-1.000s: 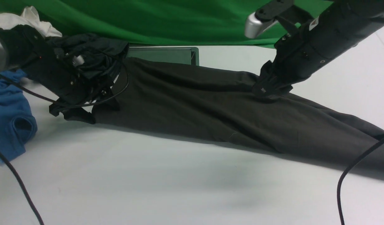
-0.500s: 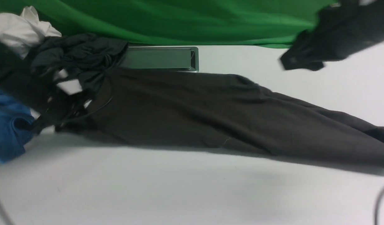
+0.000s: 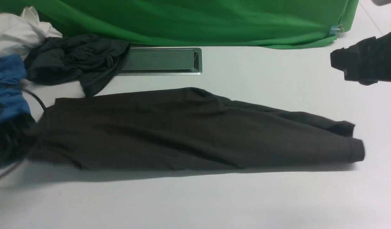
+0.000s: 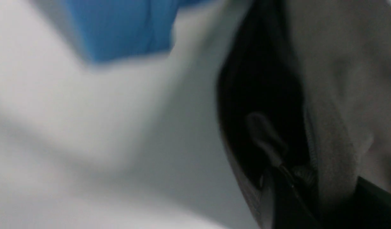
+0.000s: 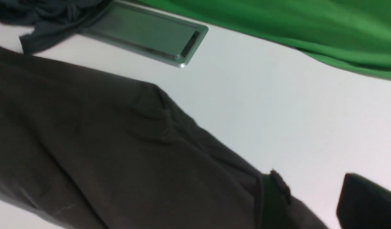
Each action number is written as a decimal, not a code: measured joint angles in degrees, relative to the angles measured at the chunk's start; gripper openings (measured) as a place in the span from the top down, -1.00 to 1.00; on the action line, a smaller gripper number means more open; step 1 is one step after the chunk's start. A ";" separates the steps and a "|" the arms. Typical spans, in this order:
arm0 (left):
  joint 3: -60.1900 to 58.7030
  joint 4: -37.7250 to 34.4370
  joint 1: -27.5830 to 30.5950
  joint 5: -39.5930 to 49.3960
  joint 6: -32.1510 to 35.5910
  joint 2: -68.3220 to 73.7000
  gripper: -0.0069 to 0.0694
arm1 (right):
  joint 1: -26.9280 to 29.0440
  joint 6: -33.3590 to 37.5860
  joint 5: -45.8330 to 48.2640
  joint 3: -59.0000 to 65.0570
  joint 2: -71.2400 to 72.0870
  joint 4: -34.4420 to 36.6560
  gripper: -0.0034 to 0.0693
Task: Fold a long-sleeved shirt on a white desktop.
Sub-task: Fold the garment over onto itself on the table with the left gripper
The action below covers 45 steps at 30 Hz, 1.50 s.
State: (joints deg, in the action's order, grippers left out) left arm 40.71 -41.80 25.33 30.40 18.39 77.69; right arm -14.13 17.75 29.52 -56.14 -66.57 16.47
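The long-sleeved shirt lies in a long dark band across the white desktop, its cuffs at the right end. At the far left my left gripper is a dark blur meeting the shirt's left end. In the left wrist view shirt fabric runs down between the dark fingers, so it is shut on the cloth. My right gripper hovers at the far right, apart from the shirt. In the right wrist view white desktop shows between its fingers, open and empty, beside the shirt.
A metal-rimmed cable hatch sits behind the shirt, below the green cloth. At the back left lie a dark grey garment, a blue garment and a white garment. A black cable loops near the shirt's left end.
The right gripper let go of the shirt and swung up and away to the right. The left gripper closed on the shirt's left end and dragged it leftward and toward the front.
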 joint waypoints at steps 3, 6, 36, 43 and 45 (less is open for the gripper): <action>6.68 -3.27 -0.78 2.97 3.97 -0.91 0.38 | 0.00 -0.68 0.12 0.00 0.42 0.00 0.11; 16.65 -5.71 -7.14 5.87 5.86 -0.02 0.38 | 0.00 -0.68 0.67 0.00 1.10 0.12 0.11; 70.30 0.04 -73.77 8.14 3.71 54.60 0.00 | 0.00 -0.61 4.31 0.00 14.99 0.10 0.11; 71.07 10.32 -72.75 12.13 3.39 46.29 -0.88 | 0.00 -0.66 4.02 -2.60 14.99 -0.01 0.11; 71.07 15.07 -70.31 14.37 0.02 42.95 -0.96 | 0.00 -0.66 4.03 -4.37 14.99 -0.01 0.11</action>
State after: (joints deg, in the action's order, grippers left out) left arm 111.79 -26.73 -44.99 44.77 18.40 120.63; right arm -14.13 17.09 33.55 -60.51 -51.59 16.46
